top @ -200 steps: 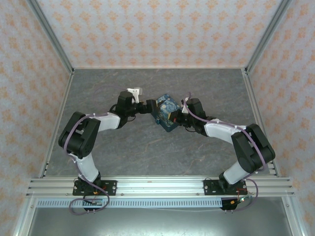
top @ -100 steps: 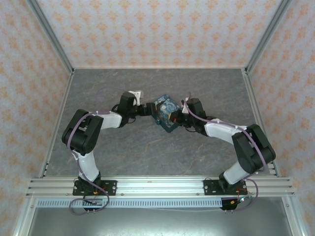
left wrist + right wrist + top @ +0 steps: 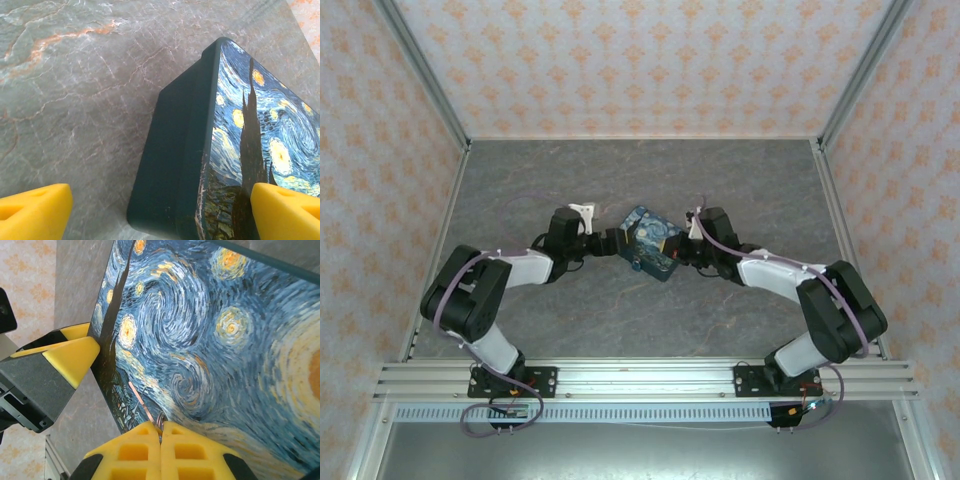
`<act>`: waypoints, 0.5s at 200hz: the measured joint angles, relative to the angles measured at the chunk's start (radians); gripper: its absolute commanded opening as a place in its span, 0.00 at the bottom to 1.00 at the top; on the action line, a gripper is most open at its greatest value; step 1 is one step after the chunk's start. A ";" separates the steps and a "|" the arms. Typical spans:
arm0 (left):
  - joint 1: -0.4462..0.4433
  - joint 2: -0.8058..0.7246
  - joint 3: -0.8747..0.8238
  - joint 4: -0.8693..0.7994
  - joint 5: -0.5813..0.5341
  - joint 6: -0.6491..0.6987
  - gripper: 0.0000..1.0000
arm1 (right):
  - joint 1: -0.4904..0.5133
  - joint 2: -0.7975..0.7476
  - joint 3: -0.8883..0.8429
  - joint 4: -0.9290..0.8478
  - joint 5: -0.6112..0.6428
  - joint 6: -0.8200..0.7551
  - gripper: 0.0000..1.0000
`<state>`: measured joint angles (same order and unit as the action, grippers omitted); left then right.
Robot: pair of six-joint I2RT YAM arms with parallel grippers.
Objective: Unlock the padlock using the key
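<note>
The right pincer (image 3: 161,432) is closed tight, its yellow fingers pressed together. At the seam of the tips, at 12 o'clock of them in the wrist view, sits a small metal ring (image 3: 160,418). A thin coppery strip (image 3: 142,400) runs on toward 11 o'clock across the painted tin (image 3: 215,340). Whether that ring is the padlock's loop I cannot tell; the lock body is too small to pick out. In the top view the tin lies at 9 o'clock of this pincer and at 3 o'clock of the left pincer (image 3: 161,205). The left pincer stands wide: one finger against the starry face, the other apart from the tin's dark side, with grey surface (image 3: 75,100) between.
</note>
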<state>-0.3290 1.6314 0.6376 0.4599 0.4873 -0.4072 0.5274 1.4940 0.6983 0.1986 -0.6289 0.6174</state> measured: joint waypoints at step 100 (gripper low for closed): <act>-0.031 -0.435 -0.077 -0.227 -0.046 0.036 1.00 | 0.045 -0.016 -0.029 0.035 0.005 0.040 0.00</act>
<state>-0.3599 1.1969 0.5602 0.2325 0.4416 -0.3714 0.5720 1.4780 0.6693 0.2337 -0.6235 0.6575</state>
